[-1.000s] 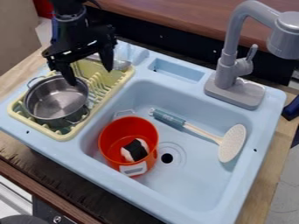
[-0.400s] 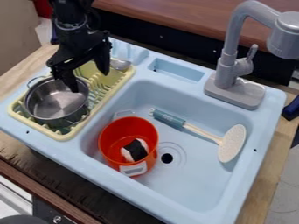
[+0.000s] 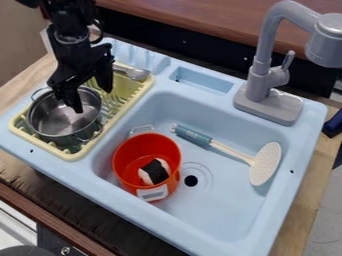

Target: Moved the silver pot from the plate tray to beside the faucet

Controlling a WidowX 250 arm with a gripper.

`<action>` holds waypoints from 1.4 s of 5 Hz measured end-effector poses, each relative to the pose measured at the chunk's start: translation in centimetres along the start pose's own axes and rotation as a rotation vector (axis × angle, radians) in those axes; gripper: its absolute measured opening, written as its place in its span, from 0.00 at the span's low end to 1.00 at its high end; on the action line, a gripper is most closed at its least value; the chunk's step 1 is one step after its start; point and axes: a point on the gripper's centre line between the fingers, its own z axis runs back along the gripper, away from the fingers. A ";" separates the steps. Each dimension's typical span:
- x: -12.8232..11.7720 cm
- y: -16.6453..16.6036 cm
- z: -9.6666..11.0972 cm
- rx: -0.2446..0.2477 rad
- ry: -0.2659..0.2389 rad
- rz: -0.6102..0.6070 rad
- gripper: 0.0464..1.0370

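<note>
The black gripper (image 3: 92,99) hangs over the back right of the silver pot (image 3: 61,118), its fingers apart. One fingertip is down inside the pot's opening; the other is over the rack just beyond the rim. Whether either touches the wall I cannot tell. Upright in the yellow plate rack (image 3: 73,155), left of the sink basin, stands the pot, its handles at the back left and front right. The grey faucet (image 3: 267,106) rises from the sink's back right corner.
A red bucket (image 3: 125,172) holding a black-and-white item stands in the basin. Right of it lies a spatula (image 3: 266,162) with a teal grip. A metal spoon (image 3: 138,74) rests at the rack's back. Behind the basin is a shallow recess (image 3: 204,81).
The gripper has come lower and toward the pot's middle, turning somewhat, so one fingertip is now deeper in the opening. The pot has not moved.
</note>
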 end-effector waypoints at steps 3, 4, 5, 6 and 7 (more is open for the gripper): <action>-0.5 0.4 -0.3 0.018 0.003 0.020 0.08; -0.7 0.1 0.1 0.037 0.002 0.011 0.02; -0.6 -0.5 0.9 0.057 -0.003 0.050 0.01; -0.6 -1.4 2.0 0.070 0.000 0.062 0.01; -1.2 -2.1 2.7 0.084 0.005 0.056 0.01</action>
